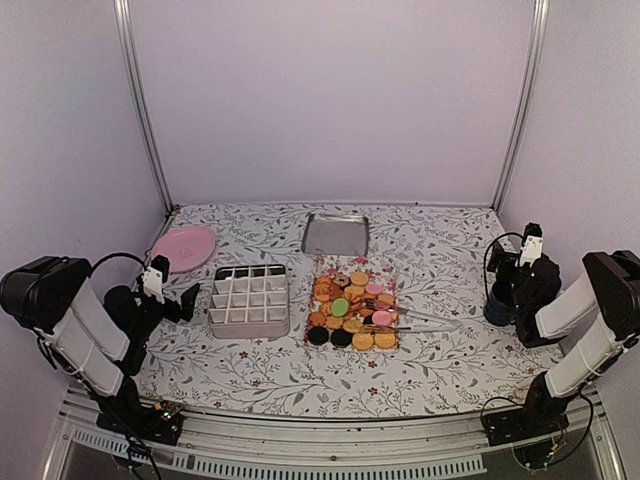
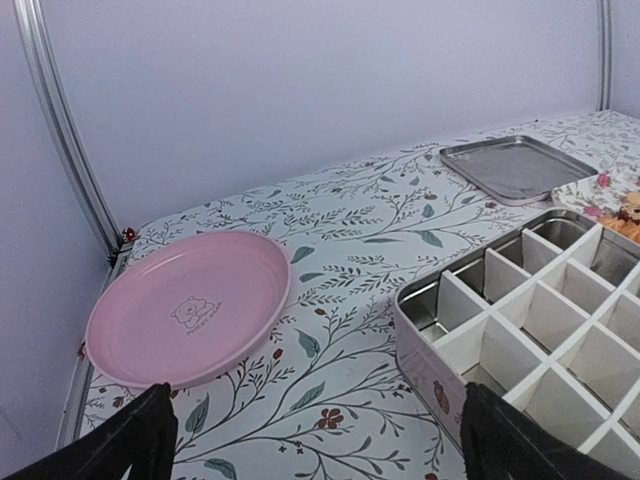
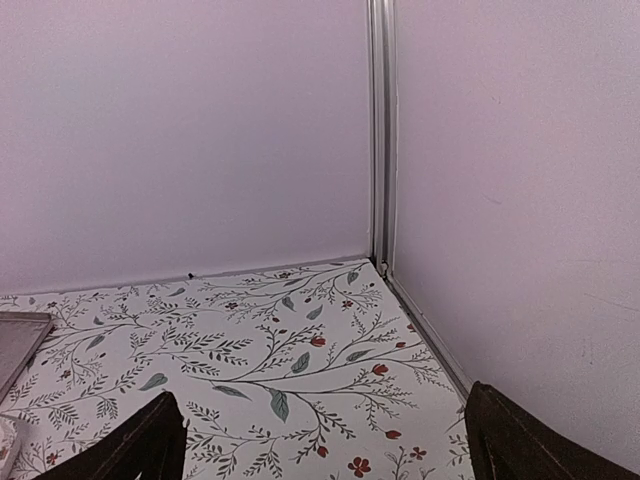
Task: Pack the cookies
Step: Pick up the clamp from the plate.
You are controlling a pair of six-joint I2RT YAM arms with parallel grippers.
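Observation:
The cookies (image 1: 352, 310) lie in a heap on a patterned tray at the table's middle, mostly golden-orange with a few black, pink and one green. Left of them stands a tin box (image 1: 250, 300) split into white compartments, which look empty. My left gripper (image 1: 187, 300) hovers open just left of that box (image 2: 530, 310); in the left wrist view the gripper (image 2: 315, 400) has nothing between its fingers, and a few cookies (image 2: 630, 215) show at the right edge. My right gripper (image 1: 503, 262) is open at the far right, and in its wrist view it (image 3: 320, 400) faces the back right corner.
A pink plate (image 1: 184, 247) sits at the back left, close to my left gripper (image 2: 190, 310). A flat metal lid (image 1: 336, 234) lies behind the cookies. Metal tongs (image 1: 420, 322) rest across the heap's right side. Walls close in the back and both sides.

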